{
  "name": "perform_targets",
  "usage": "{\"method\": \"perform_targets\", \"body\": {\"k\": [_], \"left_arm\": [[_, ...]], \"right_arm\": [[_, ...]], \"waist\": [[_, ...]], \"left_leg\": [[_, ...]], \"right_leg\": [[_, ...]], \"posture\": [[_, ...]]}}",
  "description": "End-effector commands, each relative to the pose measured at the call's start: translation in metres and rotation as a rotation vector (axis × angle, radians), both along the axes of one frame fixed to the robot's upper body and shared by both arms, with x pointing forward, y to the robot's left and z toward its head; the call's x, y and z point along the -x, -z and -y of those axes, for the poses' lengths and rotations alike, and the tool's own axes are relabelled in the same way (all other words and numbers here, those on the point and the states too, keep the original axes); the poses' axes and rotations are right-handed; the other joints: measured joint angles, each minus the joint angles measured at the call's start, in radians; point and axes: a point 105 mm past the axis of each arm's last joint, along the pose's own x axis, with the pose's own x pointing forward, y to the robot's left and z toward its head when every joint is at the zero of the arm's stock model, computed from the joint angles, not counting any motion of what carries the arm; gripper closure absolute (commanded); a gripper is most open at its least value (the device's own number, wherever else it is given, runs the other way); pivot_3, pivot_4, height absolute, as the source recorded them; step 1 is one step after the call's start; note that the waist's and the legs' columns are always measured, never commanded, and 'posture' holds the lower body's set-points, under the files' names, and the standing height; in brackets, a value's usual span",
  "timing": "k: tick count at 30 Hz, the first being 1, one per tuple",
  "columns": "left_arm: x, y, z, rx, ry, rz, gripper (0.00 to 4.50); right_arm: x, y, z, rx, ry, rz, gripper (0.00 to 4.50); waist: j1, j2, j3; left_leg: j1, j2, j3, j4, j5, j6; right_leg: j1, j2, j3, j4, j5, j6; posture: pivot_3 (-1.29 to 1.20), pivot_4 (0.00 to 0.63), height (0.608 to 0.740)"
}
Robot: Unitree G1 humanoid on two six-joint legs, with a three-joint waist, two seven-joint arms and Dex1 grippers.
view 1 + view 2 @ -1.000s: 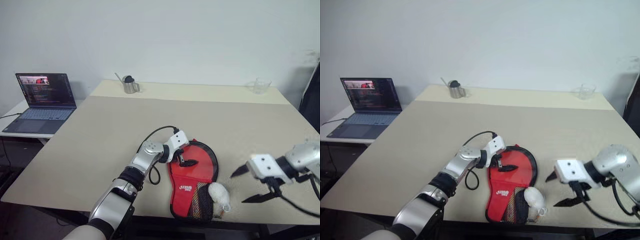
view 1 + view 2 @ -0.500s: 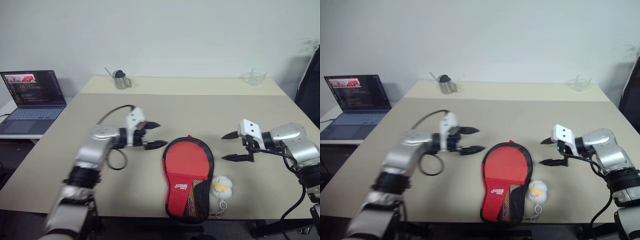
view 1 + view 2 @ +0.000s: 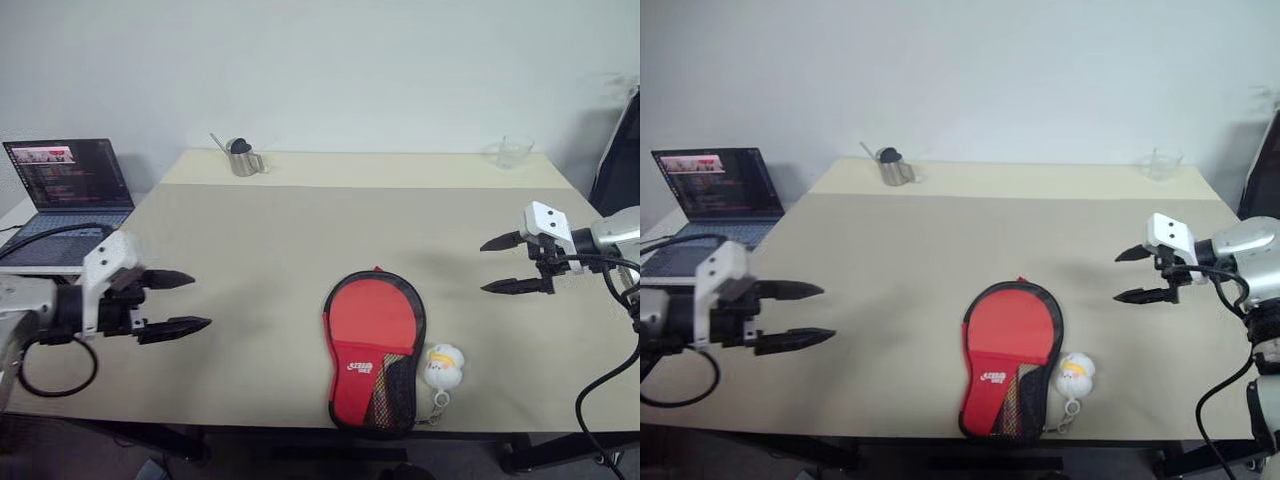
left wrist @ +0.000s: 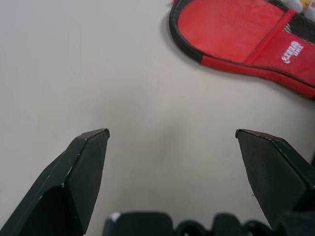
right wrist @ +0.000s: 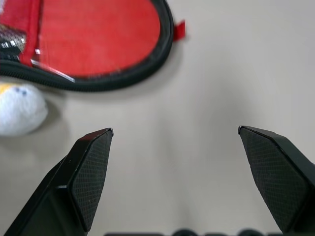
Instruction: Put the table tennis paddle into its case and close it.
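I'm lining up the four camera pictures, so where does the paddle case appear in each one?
Left eye view: the case lies low and centre on the table, red face up.
Right eye view: again low and centre, between the two arms.
Left wrist view: its red round end fills the upper right corner.
Right wrist view: its round end sits at the upper left.
Shared landmark: the plush keychain beside its narrow end.

White logo on case (image 3: 372,364), illegible
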Motion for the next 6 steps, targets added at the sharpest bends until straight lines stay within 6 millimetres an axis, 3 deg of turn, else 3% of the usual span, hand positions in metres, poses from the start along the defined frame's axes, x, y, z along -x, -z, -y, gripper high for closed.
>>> {"method": "perform_targets", "body": {"k": [1,6], "left_arm": [[0.012,-0.017,0.001,-0.017,0.007,0.036,0.00],[0.024,-0.009,0.001,-0.014,0.000,0.000,0.00]], "right_arm": [[0.008,-0.025,-0.016,-0.045,-0.112,0.042,0.02],[0.012,-0.019,-0.029,-0.058,-0.170,0.012,0.02]], "waist": [[0.000,0.000,0.000],[0.000,0.000,0.000]], "left_leg": [[0.000,0.000,0.000,0.000,0.000,0.000],[0.000,0.000,0.000,0.000,0.000,0.000]], "right_leg": [[0.000,0.000,0.000,0.000,0.000,0.000],[0.000,0.000,0.000,0.000,0.000,0.000]], "posture": [[0.00,0.150,0.740],[0.00,0.150,0.740]]}}
